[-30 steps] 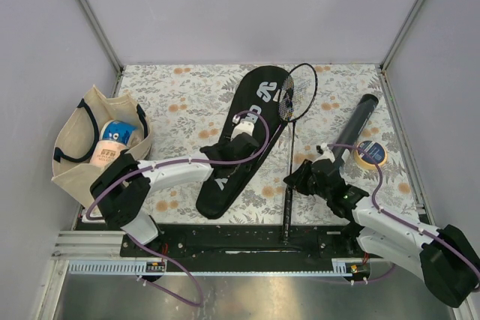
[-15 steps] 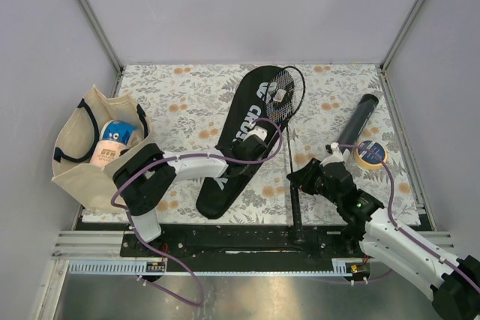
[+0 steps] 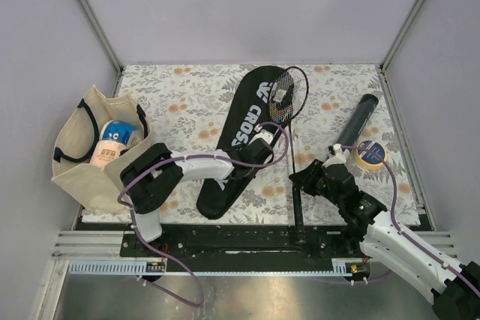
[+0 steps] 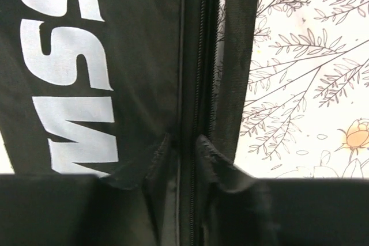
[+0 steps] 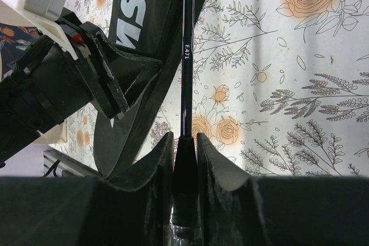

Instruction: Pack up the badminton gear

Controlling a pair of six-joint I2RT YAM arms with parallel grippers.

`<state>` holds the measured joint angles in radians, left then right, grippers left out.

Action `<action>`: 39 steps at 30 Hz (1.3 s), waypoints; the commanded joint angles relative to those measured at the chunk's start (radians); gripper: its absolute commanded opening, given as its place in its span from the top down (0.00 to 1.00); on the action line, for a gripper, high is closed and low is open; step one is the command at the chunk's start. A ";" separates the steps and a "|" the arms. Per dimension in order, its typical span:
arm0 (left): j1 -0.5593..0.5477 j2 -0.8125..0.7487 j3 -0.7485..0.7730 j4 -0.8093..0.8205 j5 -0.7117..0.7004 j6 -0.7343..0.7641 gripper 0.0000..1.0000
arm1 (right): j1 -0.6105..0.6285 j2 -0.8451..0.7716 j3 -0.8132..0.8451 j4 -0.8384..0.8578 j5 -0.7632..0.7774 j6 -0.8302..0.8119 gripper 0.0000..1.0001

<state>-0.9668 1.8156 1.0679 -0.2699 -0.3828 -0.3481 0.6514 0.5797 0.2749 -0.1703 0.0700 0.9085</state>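
Note:
The black "CROSSWAY" cover (image 3: 238, 136) lies slanted on the mat's middle. My left gripper (image 3: 264, 140) is shut on the cover's zippered right edge (image 4: 193, 84), as the left wrist view (image 4: 183, 139) shows. A thin black racquet (image 3: 291, 151) lies beside the cover, its head (image 3: 285, 95) overlapping the cover's top end. My right gripper (image 3: 298, 177) is shut on the racquet's handle cone (image 5: 185, 159); its shaft (image 5: 187, 56) runs away along the cover (image 5: 138, 4). The long black tube (image 3: 355, 122) lies at the right. No second racquet or shuttlecocks show.
A beige tote bag (image 3: 82, 162) with items inside stands at the left edge. A tape roll with blue centre (image 3: 370, 153) lies by the tube's near end. The floral mat (image 3: 187, 103) covers the table; grey walls enclose three sides.
The racquet has swung left, so its head now lies over the cover's top. My left gripper has come down and closed on the cover's edge. My right arm has shifted slightly.

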 commanded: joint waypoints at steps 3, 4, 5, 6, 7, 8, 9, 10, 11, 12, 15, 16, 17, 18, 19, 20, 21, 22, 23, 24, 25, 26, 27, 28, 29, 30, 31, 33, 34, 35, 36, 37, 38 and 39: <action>-0.003 0.014 0.009 -0.032 -0.067 -0.031 0.99 | -0.003 -0.001 0.052 0.029 0.021 -0.011 1.00; 0.006 0.005 0.009 -0.031 -0.062 -0.043 1.00 | -0.004 0.000 0.058 0.029 0.022 -0.016 1.00; 0.016 -0.005 0.001 -0.026 -0.044 -0.058 1.00 | -0.003 0.002 0.064 0.025 0.025 -0.023 1.00; 0.032 -0.025 -0.015 -0.016 -0.021 -0.080 1.00 | -0.004 0.003 0.075 0.017 0.027 -0.031 1.00; 0.049 -0.041 -0.034 -0.003 0.005 -0.110 1.00 | -0.009 0.003 0.095 0.002 0.022 -0.042 1.00; 0.068 -0.065 -0.052 0.015 0.025 -0.136 1.00 | -0.015 0.003 0.113 -0.015 0.028 -0.058 1.00; 0.086 -0.093 -0.078 0.032 0.039 -0.170 1.00 | -0.013 0.003 0.130 -0.026 0.040 -0.071 1.00; 0.100 -0.117 -0.100 0.050 0.051 -0.199 1.00 | -0.013 0.003 0.142 -0.035 0.051 -0.088 1.00; 0.111 -0.146 -0.124 0.064 0.059 -0.231 1.00 | -0.015 0.006 0.150 -0.046 0.056 -0.097 1.00; 0.118 -0.171 -0.147 0.078 0.065 -0.259 1.00 | -0.018 0.008 0.153 -0.051 0.054 -0.100 1.00; 0.132 -0.255 -0.215 0.133 0.091 -0.350 1.00 | -0.019 0.008 0.136 -0.048 0.030 -0.080 1.00; 0.134 -0.280 -0.235 0.147 0.094 -0.385 1.00 | -0.019 0.005 0.126 -0.038 0.021 -0.068 1.00; 0.135 -0.297 -0.250 0.167 0.100 -0.417 1.00 | -0.019 0.006 0.115 -0.035 0.013 -0.056 1.00; 0.134 -0.315 -0.267 0.182 0.110 -0.443 1.00 | -0.019 0.005 0.104 -0.028 0.010 -0.046 1.00; 0.134 -0.329 -0.282 0.198 0.116 -0.480 1.00 | -0.019 0.005 0.098 -0.025 0.010 -0.043 1.00; 0.134 -0.337 -0.292 0.210 0.122 -0.509 1.00 | -0.019 0.005 0.095 -0.026 0.019 -0.043 1.00; 0.135 -0.343 -0.298 0.216 0.125 -0.531 1.00 | -0.019 0.006 0.096 -0.032 0.022 -0.045 1.00; 0.134 -0.346 -0.301 0.219 0.124 -0.549 1.00 | -0.019 0.006 0.101 -0.041 0.033 -0.046 1.00; 0.134 -0.346 -0.302 0.221 0.124 -0.561 1.00 | -0.019 0.002 0.104 -0.050 0.040 -0.049 1.00; 0.134 -0.343 -0.301 0.221 0.122 -0.565 1.00 | -0.019 -0.006 0.109 -0.058 0.047 -0.052 1.00; 0.132 -0.340 -0.301 0.219 0.117 -0.572 1.00 | -0.019 -0.017 0.118 -0.075 0.062 -0.057 1.00; 0.131 -0.340 -0.301 0.216 0.116 -0.578 1.00 | -0.019 -0.029 0.124 -0.098 0.077 -0.059 1.00; 0.132 -0.337 -0.301 0.218 0.114 -0.583 1.00 | -0.019 -0.041 0.130 -0.112 0.094 -0.066 1.00; 0.131 -0.337 -0.301 0.218 0.113 -0.586 1.00 | -0.021 -0.056 0.135 -0.130 0.120 -0.069 1.00; 0.131 -0.337 -0.302 0.221 0.113 -0.591 1.00 | -0.019 -0.073 0.136 -0.144 0.135 -0.072 1.00; 0.129 -0.340 -0.304 0.228 0.111 -0.592 1.00 | -0.019 -0.086 0.138 -0.155 0.152 -0.076 1.00; 0.129 -0.340 -0.306 0.239 0.114 -0.595 1.00 | -0.022 -0.098 0.138 -0.170 0.166 -0.074 1.00; 0.129 -0.345 -0.309 0.265 0.134 -0.591 1.00 | -0.021 -0.115 0.141 -0.189 0.183 -0.071 1.00; 0.128 -0.345 -0.301 0.265 0.142 -0.588 1.00 | -0.021 -0.121 0.144 -0.199 0.192 -0.072 1.00; 0.129 -0.340 -0.295 0.265 0.142 -0.580 1.00 | -0.021 -0.126 0.147 -0.210 0.206 -0.074 1.00; 0.131 -0.335 -0.284 0.265 0.136 -0.575 1.00 | -0.019 -0.129 0.152 -0.225 0.220 -0.076 1.00; 0.129 -0.328 -0.273 0.265 0.130 -0.566 1.00 | -0.019 -0.135 0.158 -0.232 0.232 -0.077 1.00; 0.129 -0.325 -0.261 0.261 0.122 -0.549 1.00 | -0.021 -0.141 0.161 -0.238 0.244 -0.085 1.00; 0.129 -0.319 -0.247 0.253 0.113 -0.528 1.00 | -0.022 -0.149 0.170 -0.244 0.254 -0.089 1.00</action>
<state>-0.8349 1.4986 0.7647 -0.0628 -0.2588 -0.9150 0.6380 0.4572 0.3744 -0.3920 0.2199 0.8471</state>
